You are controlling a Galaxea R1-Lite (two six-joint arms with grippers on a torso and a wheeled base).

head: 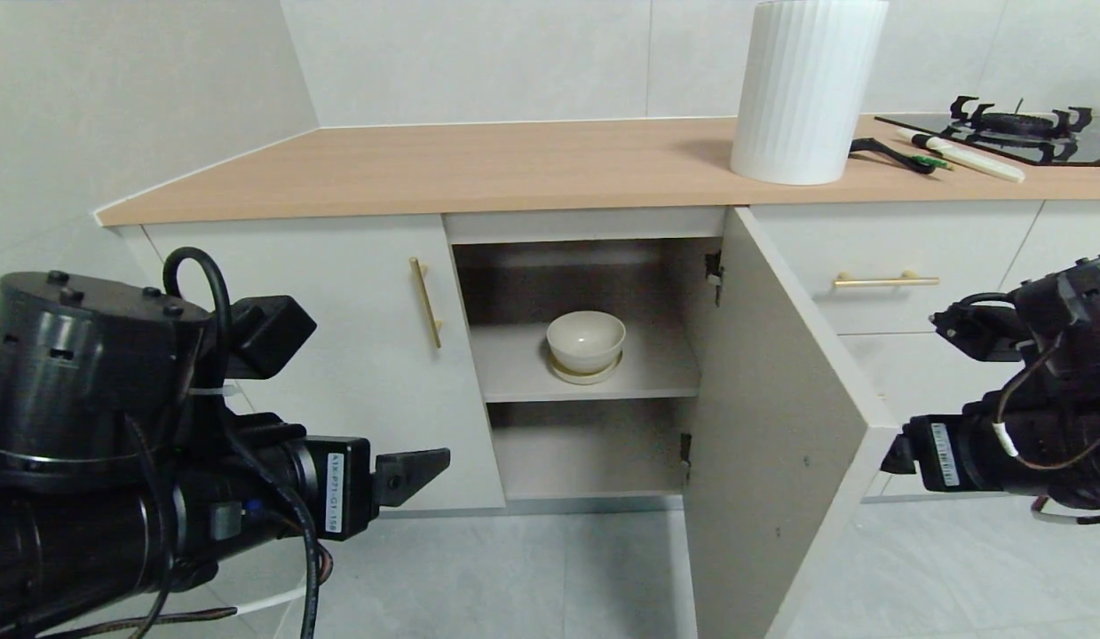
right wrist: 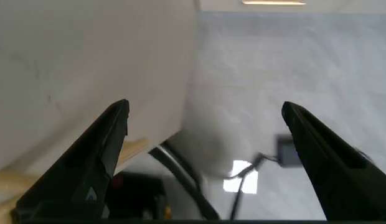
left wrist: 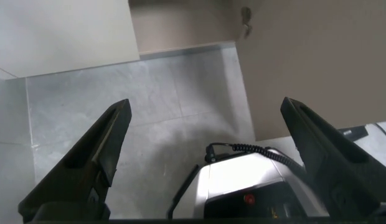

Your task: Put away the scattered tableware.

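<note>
A cream bowl (head: 586, 338) sits on a small plate (head: 585, 373) on the shelf (head: 660, 368) inside the cabinet, whose door (head: 780, 426) stands swung open. The left gripper (left wrist: 205, 106) hangs low, left of the cabinet, jaws wide apart and empty. The right gripper (right wrist: 205, 106) is just beside the door, likewise spread and empty.

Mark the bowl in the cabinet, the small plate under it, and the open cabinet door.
bowl (head: 586, 338), head view, on its outer wall.
small plate (head: 587, 377), head view, on its front rim below the bowl.
open cabinet door (head: 780, 426), head view, on the middle of its broad face.
</note>
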